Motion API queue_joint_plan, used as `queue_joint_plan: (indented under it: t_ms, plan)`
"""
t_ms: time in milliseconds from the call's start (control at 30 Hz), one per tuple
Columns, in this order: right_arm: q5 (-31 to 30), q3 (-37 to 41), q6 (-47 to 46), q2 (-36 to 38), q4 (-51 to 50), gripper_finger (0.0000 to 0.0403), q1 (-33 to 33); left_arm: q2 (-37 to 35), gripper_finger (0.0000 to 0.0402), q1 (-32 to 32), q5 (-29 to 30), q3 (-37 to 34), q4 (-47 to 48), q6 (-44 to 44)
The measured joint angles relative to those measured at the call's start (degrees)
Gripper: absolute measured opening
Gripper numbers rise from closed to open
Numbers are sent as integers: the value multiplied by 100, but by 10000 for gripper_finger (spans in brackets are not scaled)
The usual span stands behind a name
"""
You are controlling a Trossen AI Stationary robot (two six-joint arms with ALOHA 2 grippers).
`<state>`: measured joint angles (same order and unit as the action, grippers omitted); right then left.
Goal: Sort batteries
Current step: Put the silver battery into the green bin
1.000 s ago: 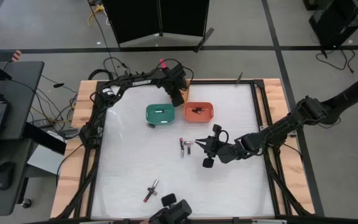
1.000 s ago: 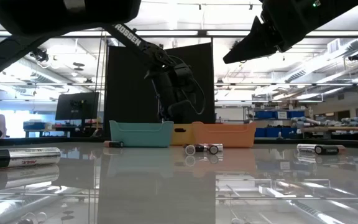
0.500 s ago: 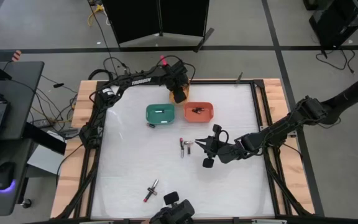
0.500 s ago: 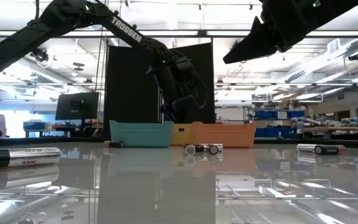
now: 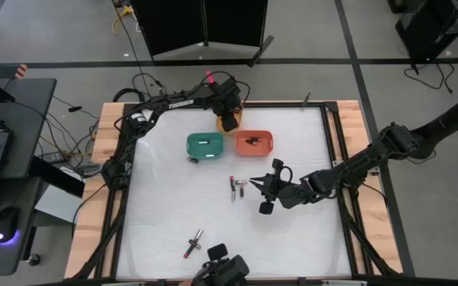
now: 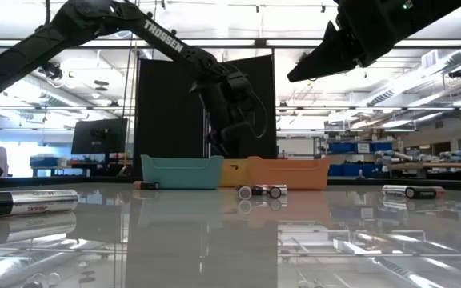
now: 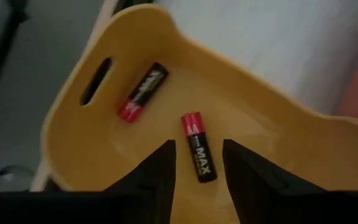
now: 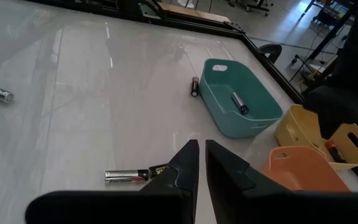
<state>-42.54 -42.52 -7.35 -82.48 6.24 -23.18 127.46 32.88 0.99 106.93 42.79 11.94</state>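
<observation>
My left gripper hangs open over the yellow bin at the table's far edge, fingers pointing steeply down. Two red-and-black batteries lie on the bin's floor: one shows in the gap below the fingers, the other lies near the handle slot. My right gripper hovers shut and empty above mid-table, beside two batteries lying on the table. The green bin holds one battery. The orange bin holds dark cells.
Loose batteries lie by the green bin's corner and near the front edge. A silvery cell lies just ahead of my right gripper. The three bins stand close together at the far side. Black rails frame the white table.
My left gripper has drawn back slightly from the green bin toward the table's far edge and tipped a little, staying over the yellow bin. My right arm has kept still.
</observation>
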Motion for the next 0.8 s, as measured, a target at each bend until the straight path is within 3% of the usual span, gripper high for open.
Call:
queue_joint_plan:
  t_ms: [133,300,367,533,800]
  plan:
    - [0,0,2,0,-35,40,0,-139,112,-49,478,81,56,214]
    - [0,0,44,0,-46,32,0,-867,24,-188,527,-139,-506,283]
    - [2,0,76,0,-44,26,0,-1228,10,-231,505,-435,-914,267]
    - [2,0,155,-2,-52,12,34,-2391,12,-379,457,-1789,-2173,262]
    - [128,0,-13,0,-35,16,203,-4542,7,-791,44,-4950,-4622,59]
